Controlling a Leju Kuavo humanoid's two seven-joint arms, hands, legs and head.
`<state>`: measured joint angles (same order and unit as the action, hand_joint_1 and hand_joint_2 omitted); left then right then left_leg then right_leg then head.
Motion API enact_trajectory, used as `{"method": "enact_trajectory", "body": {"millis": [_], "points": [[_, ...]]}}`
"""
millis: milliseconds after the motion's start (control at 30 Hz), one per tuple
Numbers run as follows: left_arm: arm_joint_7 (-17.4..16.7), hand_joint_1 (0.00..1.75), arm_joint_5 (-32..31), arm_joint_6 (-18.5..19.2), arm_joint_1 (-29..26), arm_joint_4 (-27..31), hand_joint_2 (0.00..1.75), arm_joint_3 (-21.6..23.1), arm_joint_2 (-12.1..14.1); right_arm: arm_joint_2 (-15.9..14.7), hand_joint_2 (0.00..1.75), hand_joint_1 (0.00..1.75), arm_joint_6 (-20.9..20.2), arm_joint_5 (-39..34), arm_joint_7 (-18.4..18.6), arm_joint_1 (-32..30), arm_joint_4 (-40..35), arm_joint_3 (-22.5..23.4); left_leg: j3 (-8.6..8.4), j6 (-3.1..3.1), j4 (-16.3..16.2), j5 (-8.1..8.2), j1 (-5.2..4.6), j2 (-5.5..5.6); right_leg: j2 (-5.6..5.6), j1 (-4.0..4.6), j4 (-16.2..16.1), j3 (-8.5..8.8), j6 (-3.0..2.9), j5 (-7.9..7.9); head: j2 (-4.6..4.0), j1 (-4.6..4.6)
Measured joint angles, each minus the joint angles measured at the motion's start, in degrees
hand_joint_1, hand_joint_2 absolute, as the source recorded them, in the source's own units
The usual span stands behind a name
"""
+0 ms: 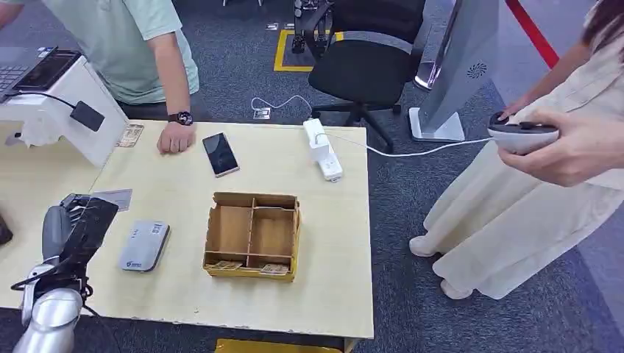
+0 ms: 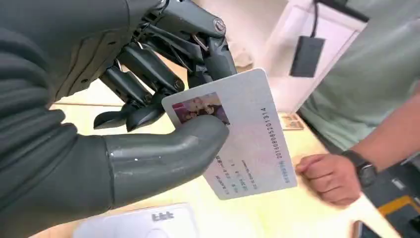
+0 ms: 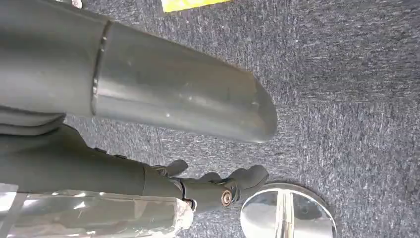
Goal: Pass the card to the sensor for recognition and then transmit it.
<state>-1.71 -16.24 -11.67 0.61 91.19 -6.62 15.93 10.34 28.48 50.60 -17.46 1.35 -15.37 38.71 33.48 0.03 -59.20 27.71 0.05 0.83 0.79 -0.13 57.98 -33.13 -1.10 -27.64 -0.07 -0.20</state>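
The card [image 2: 242, 144] is a pale, glossy rectangle with rounded corners. One corner carries a small colour photo, a long number runs along one edge, and several lines of small print cross its face; the print is too fine to read. It is held clear of the table [image 1: 221, 294], tilted, with the printed face toward the wrist camera.

The left hand [image 2: 163, 114] pinches the card: the thick grey thumb [image 2: 163, 158] presses on the printed face just below the photo, and the darker fingers [image 2: 148, 74] curl behind the card's upper corner. In the head view the left hand [image 1: 81, 232] is raised over the left part of the table, with the silver forearm coming up from the lower left corner, and the card [image 1: 112, 198] projects from it toward the far side.

The grey sensor [image 1: 144, 245] lies flat on the table just to the right of the left hand. A cardboard box [image 1: 252, 235] with compartments sits further right.

The right hand [image 3: 218, 188] hangs over grey carpet; the thumb is extended and the fingers are loosely curled with nothing in them.

A person's fist [image 1: 175, 137] rests on the table's far edge, beside a phone [image 1: 221, 154]
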Motion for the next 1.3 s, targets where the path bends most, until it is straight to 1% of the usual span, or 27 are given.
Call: {"method": "enact_trajectory", "body": {"millis": [100,200,367,433,600,733,900,1000,1133,1300], "points": [[-0.42,1.75,0.24,0.63,-0.61,0.00,1.75,-0.74,0.59,0.00,0.00,0.00,0.00,0.07,-0.02,-0.01,0.00,0.20,0.01,0.00,0.00,0.00,0.00,0.02,-0.02,0.00,0.00,0.01,0.00,0.00,0.02,-0.02],[-3.15,1.75,-0.13,2.05,-1.56,0.00,1.75,-1.25,1.49,0.00,0.00,0.00,0.02,0.22,0.00,-0.01,0.00,0.31,0.00,-0.01,0.01,0.01,0.00,0.01,0.01,0.00,0.00,0.01,0.00,0.00,0.00,0.02],[-5.31,1.75,-1.01,5.40,-3.46,-0.04,1.75,-2.82,2.52,0.00,0.00,0.00,0.00,0.94,0.28,-0.04,0.00,0.72,0.01,-0.01,0.01,0.01,0.00,0.02,-0.01,0.00,0.00,0.00,-0.01,-0.02,0.02,0.00],[-5.57,1.75,-1.69,6.80,-3.91,-0.11,1.75,-3.34,2.71,0.00,0.00,0.00,0.00,1.24,0.33,-0.05,0.00,0.87,0.02,-0.01,0.01,0.01,0.00,0.02,-0.03,0.00,0.00,0.00,-0.02,-0.02,0.00,0.00],[-6.14,1.75,-2.01,7.78,-4.37,-0.17,1.75,-3.56,3.06,0.00,0.00,0.00,-0.02,1.27,0.35,-0.03,0.00,1.29,0.02,-0.01,0.01,0.01,0.00,0.03,-0.04,0.00,0.00,0.00,-0.02,-0.02,0.00,0.02],[-7.32,1.75,-2.51,11.05,-4.47,-0.44,1.75,-3.56,3.11,0.00,0.00,0.00,0.02,1.60,0.24,0.01,0.00,1.33,0.01,-0.01,0.01,0.01,0.00,0.03,-0.04,0.00,0.00,0.00,-0.02,-0.02,0.00,0.02],[-7.32,1.75,-2.43,14.94,-4.67,-1.42,1.75,-3.50,3.59,-0.02,0.00,0.00,0.00,2.42,0.35,0.19,0.00,1.33,0.01,-0.01,0.01,0.01,0.00,0.02,-0.03,0.00,0.00,0.00,-0.02,-0.02,0.00,0.04],[-7.37,1.75,-2.32,15.98,-4.66,-2.14,1.75,-3.30,3.61,-0.02,0.00,0.00,-0.02,2.56,0.59,0.37,0.00,1.33,0.01,-0.01,0.01,0.01,0.00,0.02,-0.03,0.00,0.00,-0.01,-0.02,-0.02,0.02,0.00],[-8.22,1.75,-1.68,18.47,-4.54,-3.45,1.75,-2.65,3.96,-0.07,0.00,0.00,-0.09,3.23,0.68,0.56,0.00,1.33,0.01,-0.01,0.01,0.01,0.00,0.01,-0.02,0.00,0.00,-0.02,-0.02,-0.02,0.00,0.02],[-8.11,1.75,-1.66,19.01,-4.52,-5.22,1.75,-1.48,4.44,-0.22,0.00,0.00,-0.07,3.56,0.70,0.66,0.07,1.33,0.01,-0.01,0.01,0.01,0.00,0.01,-0.02,0.00,0.00,-0.01,-0.02,-0.02,0.00,0.02]]}}
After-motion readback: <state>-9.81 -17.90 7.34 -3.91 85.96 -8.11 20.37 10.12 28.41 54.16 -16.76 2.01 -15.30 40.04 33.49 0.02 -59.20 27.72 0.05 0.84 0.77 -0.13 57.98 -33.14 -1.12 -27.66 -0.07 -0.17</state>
